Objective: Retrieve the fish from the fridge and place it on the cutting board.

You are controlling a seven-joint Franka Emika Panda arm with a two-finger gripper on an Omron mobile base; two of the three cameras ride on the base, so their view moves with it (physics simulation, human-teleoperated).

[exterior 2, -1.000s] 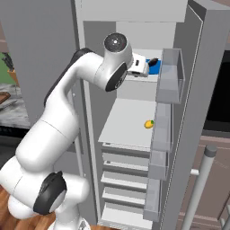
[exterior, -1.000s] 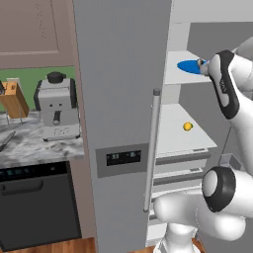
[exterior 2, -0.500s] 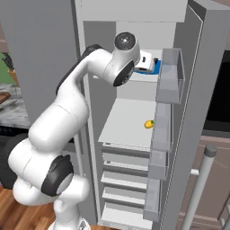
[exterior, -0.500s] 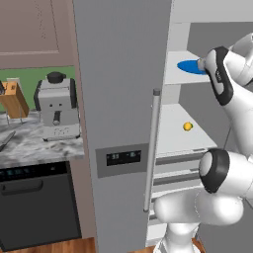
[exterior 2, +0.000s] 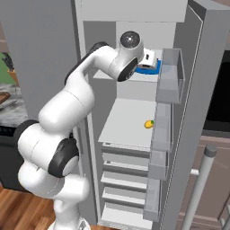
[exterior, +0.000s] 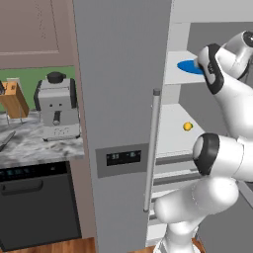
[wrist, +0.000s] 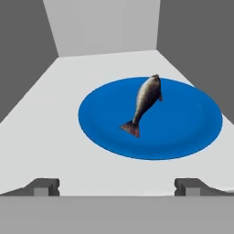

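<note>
Tool [wrist: 117, 186] spread, empty, tips barely visible, facing fish [wrist: 145, 103] on blue plate [wrist: 183, 132].

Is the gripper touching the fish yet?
Apart. In the hand view, bare shelf and plate lie between the gripper and fish.

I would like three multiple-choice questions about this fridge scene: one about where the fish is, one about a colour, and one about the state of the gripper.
1. Where does the fish lie?
A. on the blue plate on an upper fridge shelf
B. in a fridge drawer
C. on the counter

2. What colour is the small ball on the lower shelf?
A. red
B. yellow
C. green

3. How is the gripper?
A. shut on the fish
B. shut on the plate
C. open, short of the plate

Answers:
1 A: the fish rests on the blue plate.
2 B: the ball is yellow.
3 C: the gripper has its fingertips wide apart, nothing between them.
</note>
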